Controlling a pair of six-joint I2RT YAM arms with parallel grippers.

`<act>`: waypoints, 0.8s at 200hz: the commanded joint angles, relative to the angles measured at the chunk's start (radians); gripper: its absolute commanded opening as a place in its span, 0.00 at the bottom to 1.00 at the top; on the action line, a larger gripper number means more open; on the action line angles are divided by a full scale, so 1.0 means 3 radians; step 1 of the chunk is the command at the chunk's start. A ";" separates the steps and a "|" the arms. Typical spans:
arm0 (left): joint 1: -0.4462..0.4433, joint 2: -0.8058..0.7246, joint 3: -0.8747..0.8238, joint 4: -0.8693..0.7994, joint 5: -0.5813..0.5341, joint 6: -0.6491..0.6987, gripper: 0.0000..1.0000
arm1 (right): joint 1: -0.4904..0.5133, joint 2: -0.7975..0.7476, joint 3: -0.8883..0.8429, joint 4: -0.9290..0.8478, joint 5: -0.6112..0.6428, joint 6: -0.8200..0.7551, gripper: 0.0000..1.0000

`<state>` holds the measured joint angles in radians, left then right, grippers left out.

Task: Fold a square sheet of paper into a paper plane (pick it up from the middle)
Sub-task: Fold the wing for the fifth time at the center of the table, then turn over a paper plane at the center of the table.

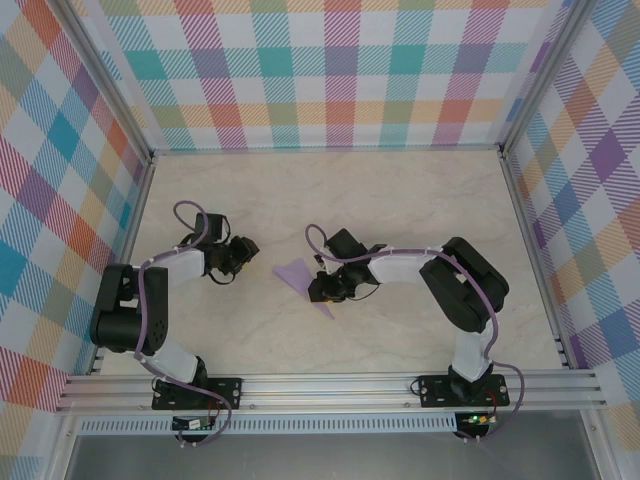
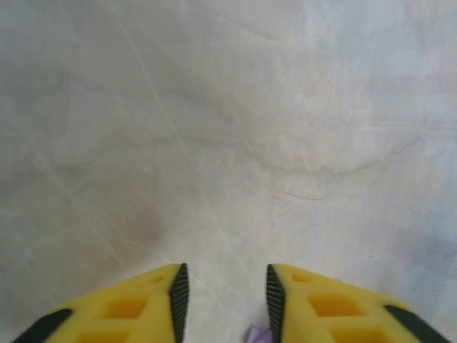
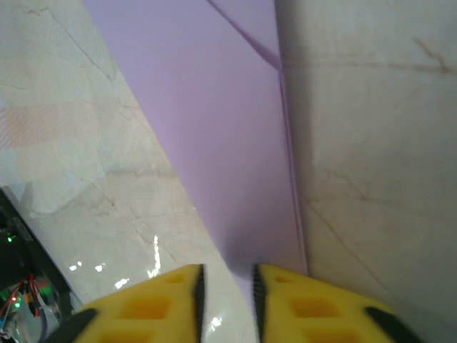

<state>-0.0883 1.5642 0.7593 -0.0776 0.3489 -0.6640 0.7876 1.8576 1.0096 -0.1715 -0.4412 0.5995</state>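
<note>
The square sheet of paper lies on the table folded into a slim lavender paper plane (image 1: 297, 272), with its narrow end (image 1: 325, 309) pointing toward the near edge. In the right wrist view the plane (image 3: 221, 143) lies flat, with a centre crease along its right side. My right gripper (image 1: 330, 287) hovers over its narrow end, open (image 3: 227, 294), with paper and bare table showing in the gap. My left gripper (image 1: 236, 258) is to the left of the plane and apart from it. It is open (image 2: 226, 300), and a scrap of purple (image 2: 258, 334) shows by its right finger.
The marble-patterned tabletop (image 1: 420, 200) is walled by checked panels at the back (image 1: 330, 70) and on both sides. An aluminium rail (image 1: 330, 385) runs along the near edge, where both arm bases are bolted.
</note>
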 commanded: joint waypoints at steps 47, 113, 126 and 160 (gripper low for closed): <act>-0.0304 -0.0467 0.0339 -0.1237 -0.0321 -0.0092 0.61 | -0.0004 -0.0889 0.0081 -0.0597 0.0856 0.0086 0.72; -0.1192 -0.0668 0.0396 -0.1650 -0.0867 -0.0699 0.92 | -0.0251 -0.1486 -0.0335 -0.0720 0.1602 0.0273 1.00; -0.1380 -0.0632 0.0447 -0.1655 -0.0929 -0.0864 0.94 | -0.0272 -0.1498 -0.0383 -0.0712 0.1641 0.0312 1.00; -0.1817 -0.0355 0.0731 -0.1822 -0.1193 -0.1260 0.94 | -0.0288 -0.1440 -0.0445 -0.0702 0.1692 0.0403 1.00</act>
<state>-0.5648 1.4025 0.9020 -0.5621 0.0772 -0.9249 0.7055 1.4223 0.8886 -0.3702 0.0299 0.6853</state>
